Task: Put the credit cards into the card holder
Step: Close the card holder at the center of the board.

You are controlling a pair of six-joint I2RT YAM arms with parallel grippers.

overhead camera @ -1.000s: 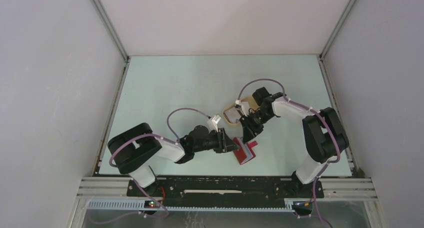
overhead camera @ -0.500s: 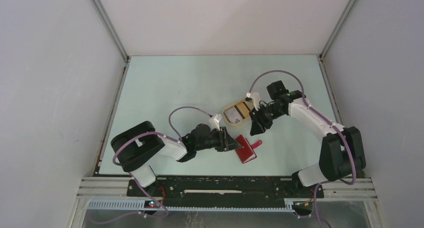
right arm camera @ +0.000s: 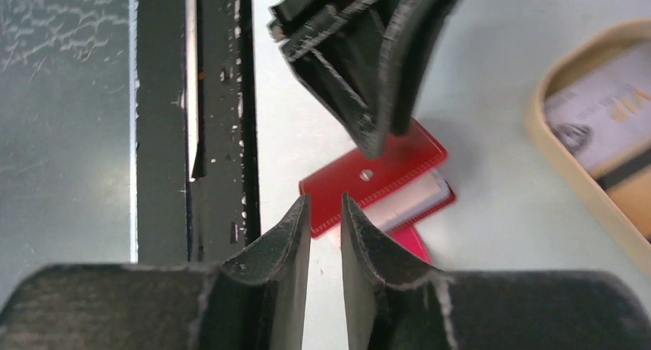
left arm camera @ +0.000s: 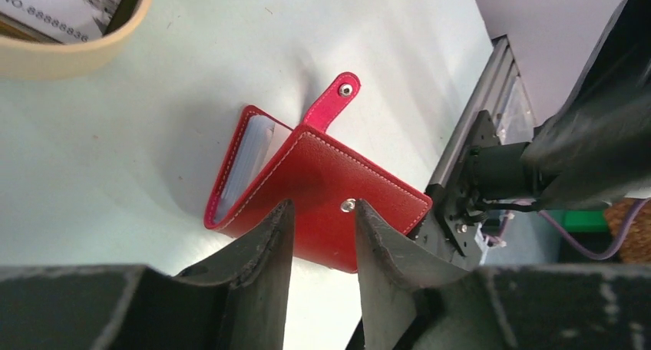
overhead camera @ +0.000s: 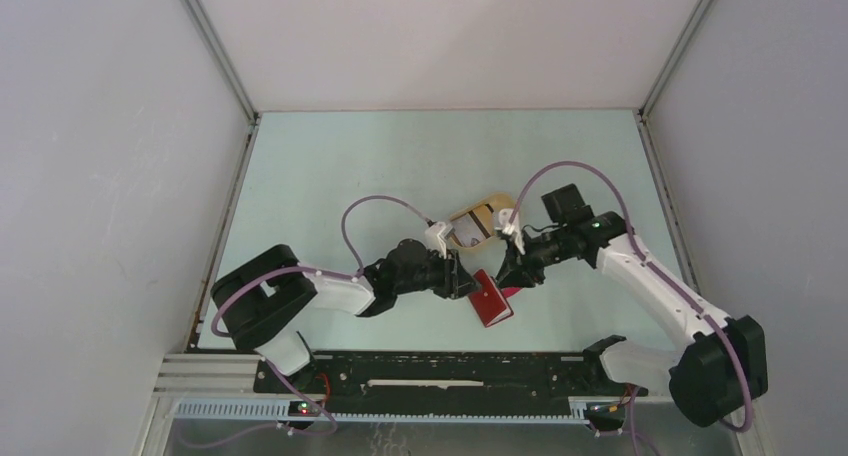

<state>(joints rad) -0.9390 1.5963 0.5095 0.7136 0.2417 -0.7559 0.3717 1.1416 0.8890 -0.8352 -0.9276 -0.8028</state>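
The small red fold-over leather card holder [left arm camera: 322, 189] lies on the pale green table [left arm camera: 115, 135] near its front edge, just in front of the beige oval tray [right arm camera: 537, 131]. It is part open: the cover stands lifted like a tent, the pale blue-grey inside [left arm camera: 249, 154] shows at 1 end, and the snap tab [left arm camera: 338, 97] sticks out free. The whitish-grey plastic credit cards [right arm camera: 606, 108], 1 of them with a dark stripe, lie in the tray, apart from the holder. Whether any card sits in the sleeves I cannot tell.

The left gripper [left arm camera: 322, 209] reaches in at the cover's near edge. Its 2 fingers stand part-way apart with the red cover showing in the gap, and nothing is seen clamped between them. Whether the tips touch the leather is unclear. The right gripper [right arm camera: 325, 204] hangs over the holder from the other side, its fingers close together with a narrow gap, and it is empty.

The step in hand looks like closing the holder's cover, with no card in either gripper. The next move probably calls for pressing the cover shut.
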